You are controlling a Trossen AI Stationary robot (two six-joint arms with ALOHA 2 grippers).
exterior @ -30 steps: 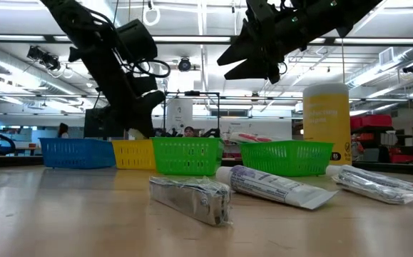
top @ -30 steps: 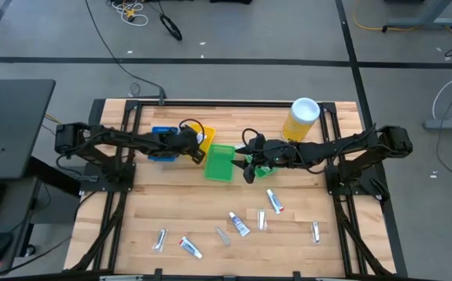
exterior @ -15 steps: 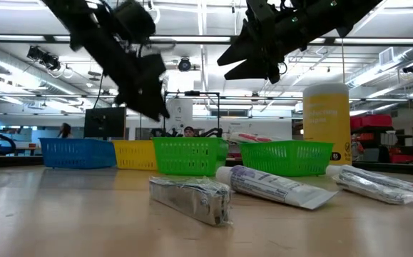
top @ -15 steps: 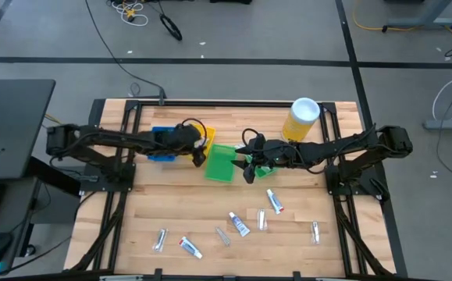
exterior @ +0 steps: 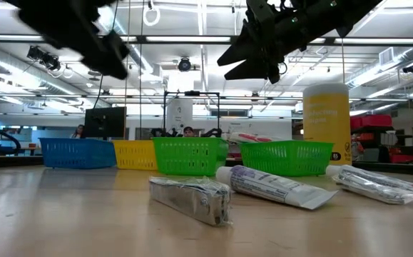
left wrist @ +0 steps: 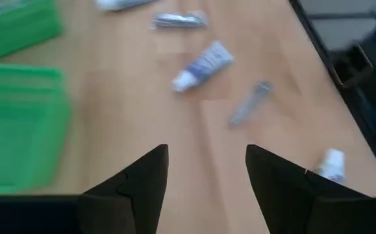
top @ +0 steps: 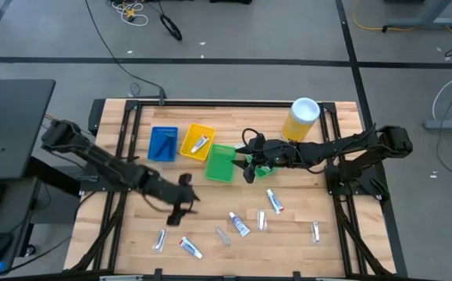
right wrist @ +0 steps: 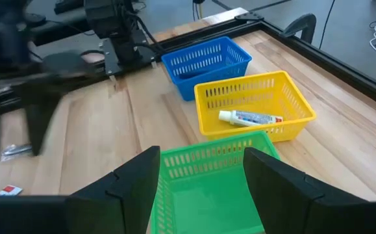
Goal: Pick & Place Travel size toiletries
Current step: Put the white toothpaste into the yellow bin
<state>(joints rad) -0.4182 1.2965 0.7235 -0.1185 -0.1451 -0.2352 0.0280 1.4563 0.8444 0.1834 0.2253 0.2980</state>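
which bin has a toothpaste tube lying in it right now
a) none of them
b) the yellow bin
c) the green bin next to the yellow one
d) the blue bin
b: a white toothpaste tube lies inside the yellow bin, seen in the right wrist view and the high view, while the blue bin and the green bin beside it show no tube in them.

Both arms are showing as matte black, built of slim jointed links with bulkier rounded housings at the shoulders near the desk's left and right edges. Thin black cables are looping along the left arm [top: 108, 168]. The right arm [top: 327, 148] is ending in two flat, dark, wedge-shaped fingers [right wrist: 132, 179].
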